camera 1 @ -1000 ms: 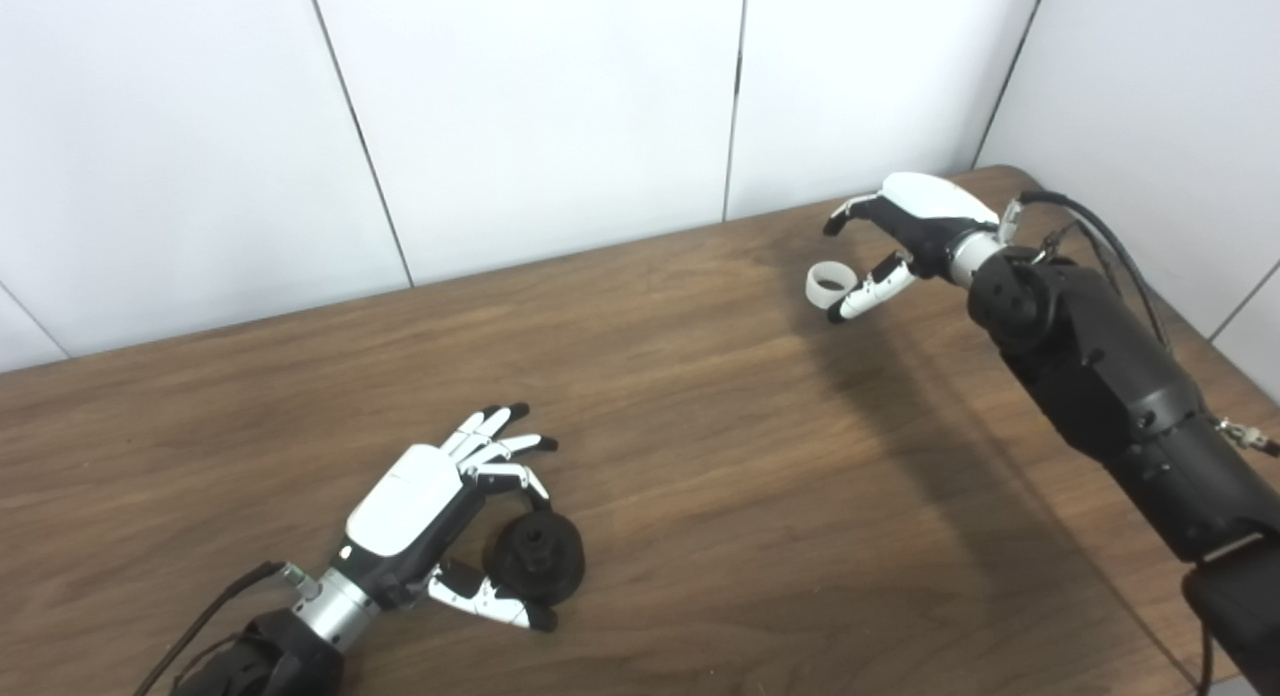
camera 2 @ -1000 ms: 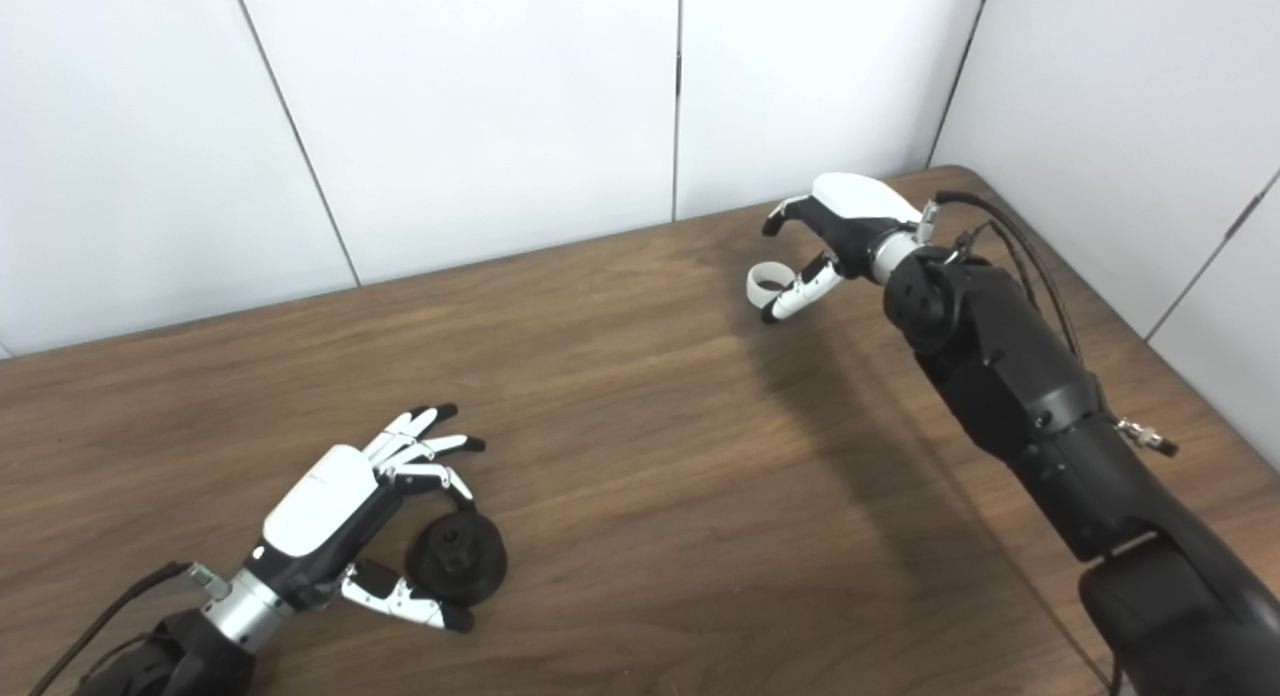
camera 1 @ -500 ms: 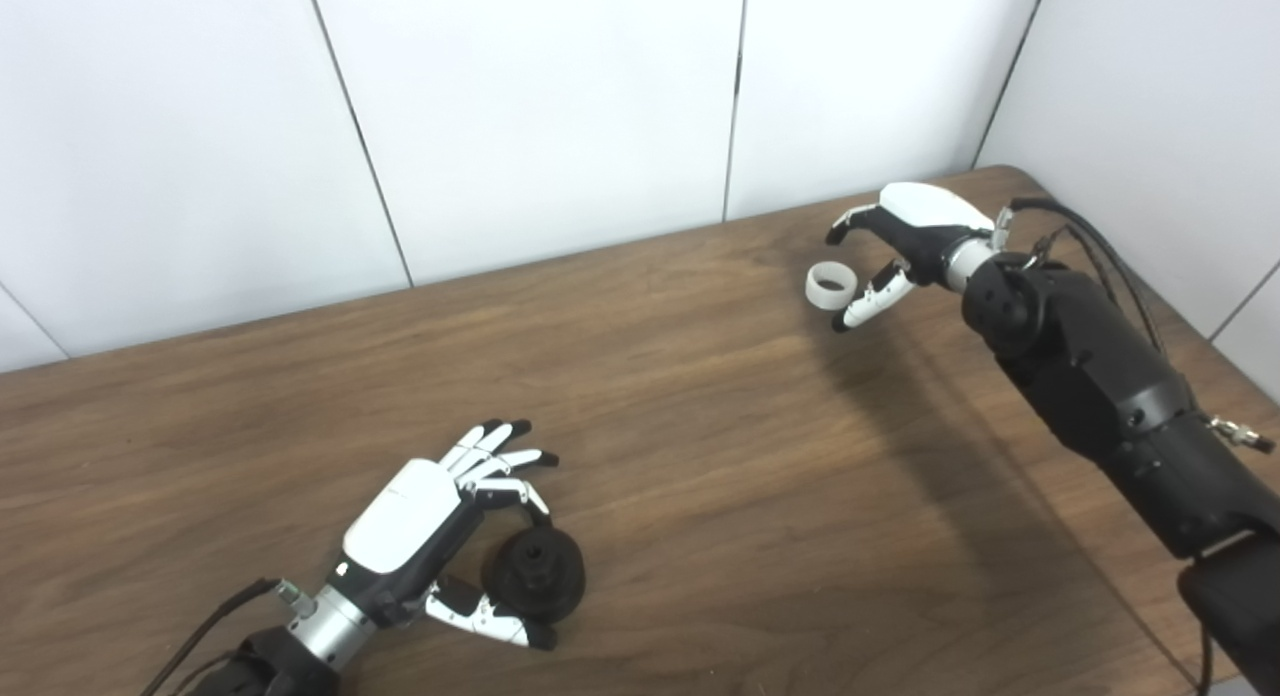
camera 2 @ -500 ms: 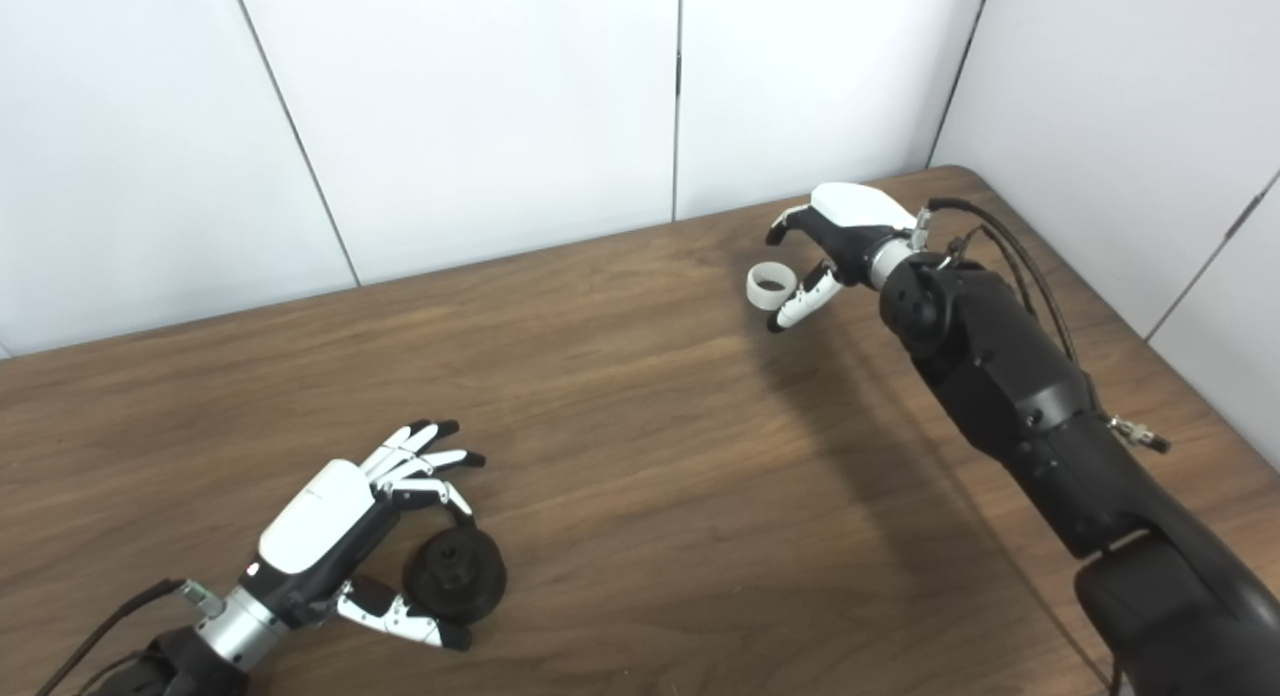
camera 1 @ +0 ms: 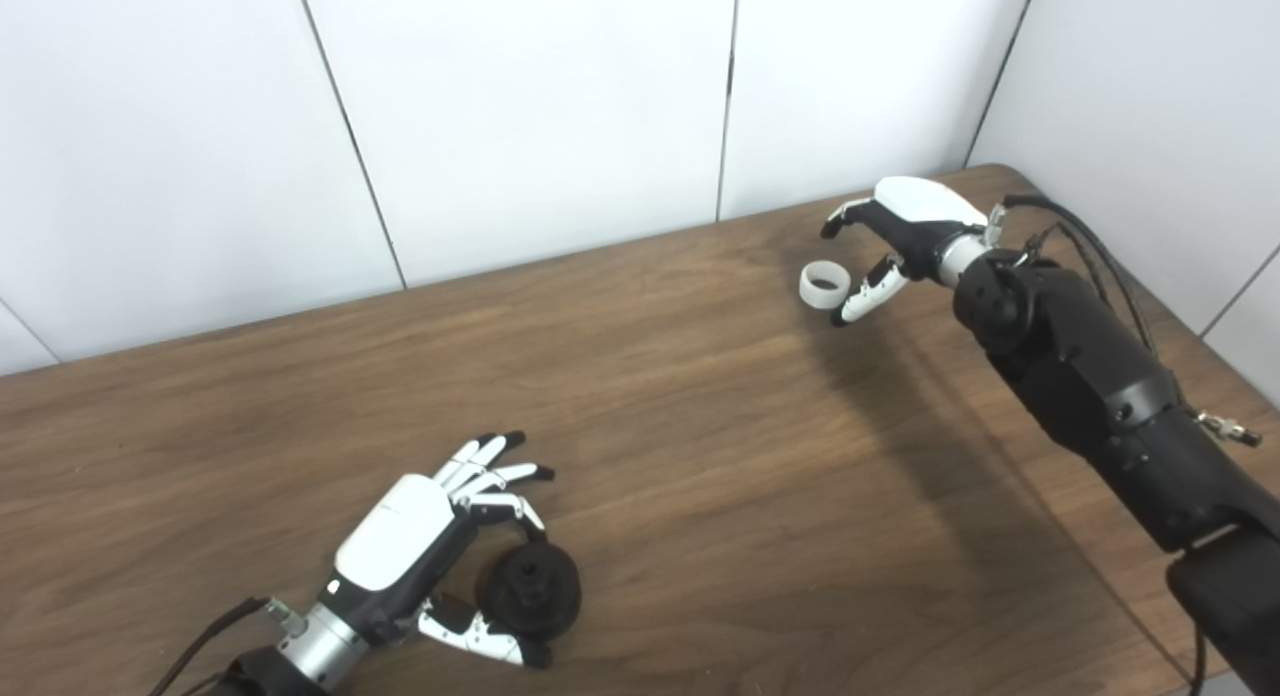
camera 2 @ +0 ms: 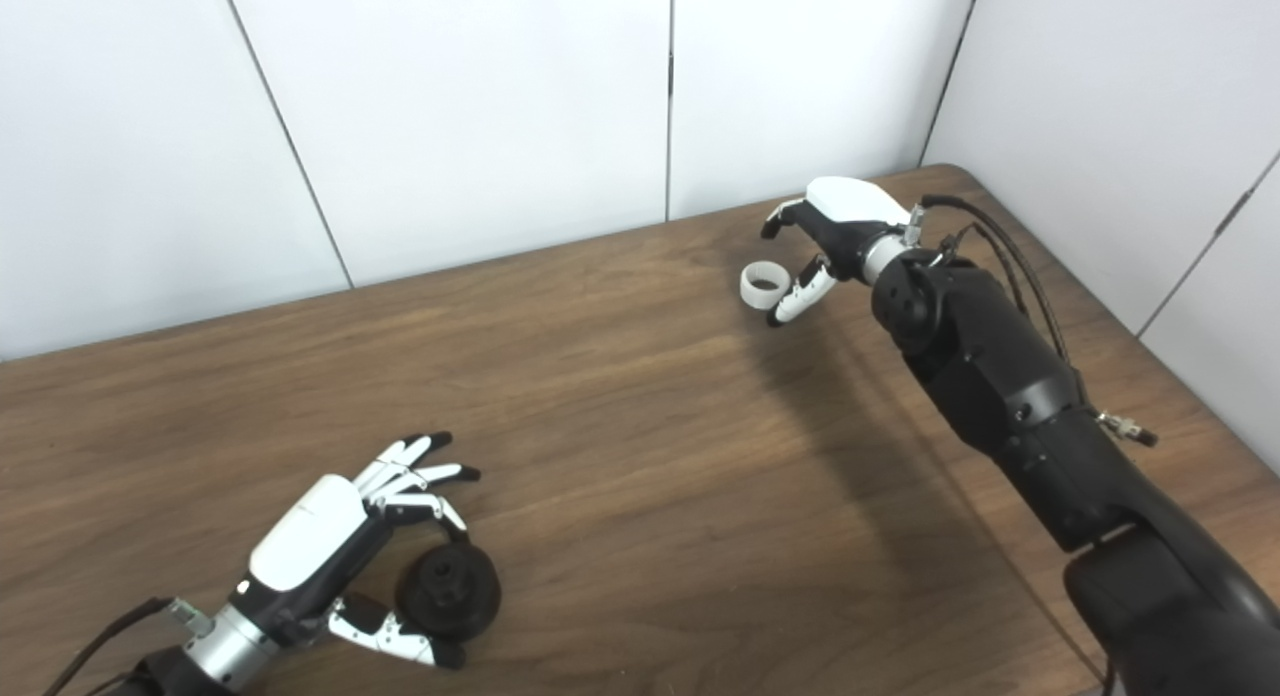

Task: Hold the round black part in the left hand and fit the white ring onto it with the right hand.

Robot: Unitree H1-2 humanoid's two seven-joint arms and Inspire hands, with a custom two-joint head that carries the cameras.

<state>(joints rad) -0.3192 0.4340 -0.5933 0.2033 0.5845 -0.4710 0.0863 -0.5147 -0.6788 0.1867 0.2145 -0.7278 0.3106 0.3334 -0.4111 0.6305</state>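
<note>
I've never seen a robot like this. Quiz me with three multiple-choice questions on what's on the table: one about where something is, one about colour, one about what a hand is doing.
1. Where is the ring?
A. far right part of the table, by the right hand
B. beside the black part
C. on the floor

2. What colour is the part by the left hand?
A. white
B. red
C. black

3. What is the right hand doing?
A. lifting the ring high off the table
B. open, fingers and thumb apart around the ring
C. pressing the ring onto the black part

Answers:
1 A, the ring lies near the table's far right corner, between the right hand's fingers and thumb.
2 C, the round part at the near left is black.
3 B, the fingers stay spread and the ring sits on the wood; no firm grasp shows.
</note>
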